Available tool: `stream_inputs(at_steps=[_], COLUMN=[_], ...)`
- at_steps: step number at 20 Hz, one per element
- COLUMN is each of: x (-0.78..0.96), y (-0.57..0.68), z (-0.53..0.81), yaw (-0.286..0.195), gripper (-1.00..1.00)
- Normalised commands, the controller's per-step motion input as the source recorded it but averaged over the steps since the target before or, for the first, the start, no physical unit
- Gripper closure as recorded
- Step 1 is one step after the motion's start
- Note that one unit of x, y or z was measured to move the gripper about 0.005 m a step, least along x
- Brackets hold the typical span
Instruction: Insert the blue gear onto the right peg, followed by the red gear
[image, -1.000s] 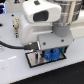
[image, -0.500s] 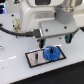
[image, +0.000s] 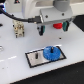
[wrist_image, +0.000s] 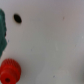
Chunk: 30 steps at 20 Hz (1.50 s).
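My gripper (image: 51, 28) hangs above the table, fingers apparently spread and empty. The small bright-red toothed plastic gear (image: 59, 25) lies just beside them. It looks light, rigid and slick; I'd pinch its rim. The wider bright-blue plastic gear (image: 50, 53) already sits over the right peg on the white black-bordered plate (image: 34, 59).

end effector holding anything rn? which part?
Nothing held, as far as visible. The blue gear sits on the plate; the red gear lies on the table, free of the end effector.
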Motion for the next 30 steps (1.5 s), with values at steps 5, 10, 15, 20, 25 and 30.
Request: stream_inputs(at_steps=[5,10,15,20,25,30], x=[-0.57,-0.54,-0.41,-0.45,-0.4,-0.44], y=[0.38,0.42,0.45,0.31,0.19,0.06], z=[-0.02,-0.03,-0.06,-0.2,-0.35,-0.38], yaw=[0.0,0.0,0.0,0.0,0.0,0.0], gripper=[-1.0,-1.0,-1.0,-1.0,-1.0,-1.0])
